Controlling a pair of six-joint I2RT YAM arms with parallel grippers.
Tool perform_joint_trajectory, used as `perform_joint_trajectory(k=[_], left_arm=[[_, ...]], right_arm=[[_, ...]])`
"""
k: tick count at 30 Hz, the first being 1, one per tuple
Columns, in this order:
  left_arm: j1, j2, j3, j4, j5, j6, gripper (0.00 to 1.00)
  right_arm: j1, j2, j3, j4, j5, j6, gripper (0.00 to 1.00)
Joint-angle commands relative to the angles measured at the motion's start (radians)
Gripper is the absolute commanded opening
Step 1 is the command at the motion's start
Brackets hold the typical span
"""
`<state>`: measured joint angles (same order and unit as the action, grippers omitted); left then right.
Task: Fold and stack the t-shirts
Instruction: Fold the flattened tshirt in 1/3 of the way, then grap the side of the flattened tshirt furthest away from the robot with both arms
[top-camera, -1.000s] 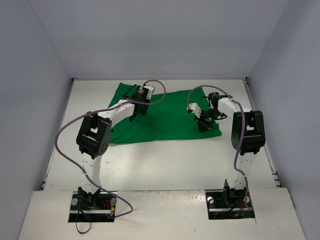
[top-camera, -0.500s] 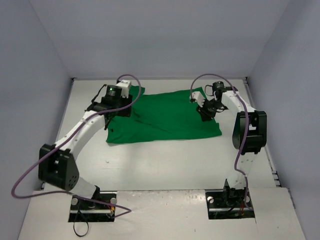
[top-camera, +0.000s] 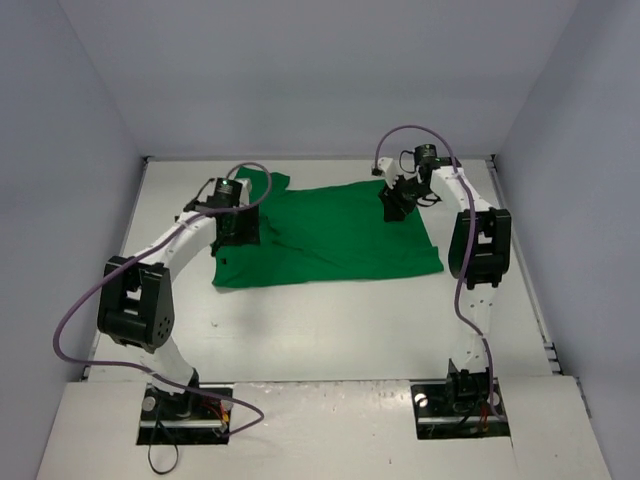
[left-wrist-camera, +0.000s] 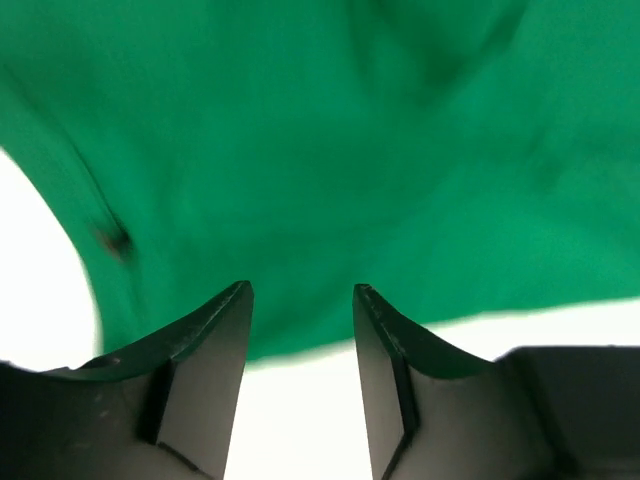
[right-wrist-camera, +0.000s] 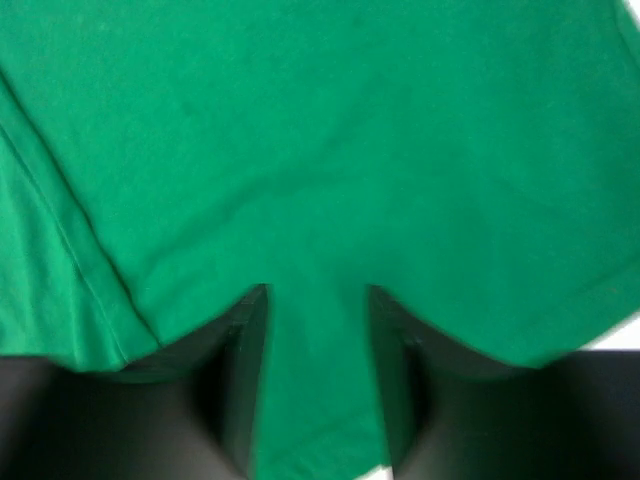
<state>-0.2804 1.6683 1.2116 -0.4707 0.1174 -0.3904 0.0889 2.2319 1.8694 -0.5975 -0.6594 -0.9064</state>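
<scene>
T-shirt (top-camera: 330, 235): lies spread open on the far half of the counter (top-camera: 330, 330), not yet folded, rumpled at its left end and straighter along the right edge. Looks like the opening step, getting hold of the cloth for a first fold; no stack begun.

Left fingers (left-wrist-camera: 215, 335) poised over the shirt's left end, moderately apart, nothing between them, with the green edge and bare counter showing through the gap. Right fingers (right-wrist-camera: 242, 380) set over the far right part of the shirt, likewise apart, cloth filling the gap. Too blurred to say whether the tips press the fabric or merely hover; probably just above.

Next calls for lowering each pair onto an edge or corner and closing on a single layer. Then lifting both sides evenly and carrying them across, so the fabric folds without dragging or bunching. Worth minding the left-end wrinkles first, since soft cloth may gather into the pinch.
</scene>
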Motion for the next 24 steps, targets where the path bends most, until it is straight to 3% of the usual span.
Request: perform_joint_trajectory(k=[1, 4, 9, 12, 18, 24], left_arm=[[0.12, 0.037, 0.266, 0.165, 0.179, 0.213, 0.54], [0.192, 0.163, 0.423, 0.24, 0.294, 0.197, 0.61], [0.274, 0.379, 0.544, 0.582, 0.492, 0.01, 0.62], [0.318, 0.537, 0.71, 0.616, 0.553, -0.105, 0.62], [0.341, 0.761, 0.976, 0.671, 0.505, -0.162, 0.62], [0.34, 0.861, 1.057, 0.67, 0.456, -0.146, 0.62]], right_arm=[[-0.043, -0.019, 0.129, 0.052, -0.127, 0.143, 0.47], [-0.061, 0.001, 0.186, 0.096, -0.167, 0.223, 0.48], [-0.08, 0.087, 0.337, 0.133, -0.195, 0.343, 0.46], [-0.119, 0.145, 0.394, 0.253, -0.199, 0.505, 0.47], [-0.149, 0.215, 0.444, 0.349, -0.179, 0.634, 0.63], [-0.2, 0.302, 0.467, 0.479, -0.127, 0.811, 0.72]])
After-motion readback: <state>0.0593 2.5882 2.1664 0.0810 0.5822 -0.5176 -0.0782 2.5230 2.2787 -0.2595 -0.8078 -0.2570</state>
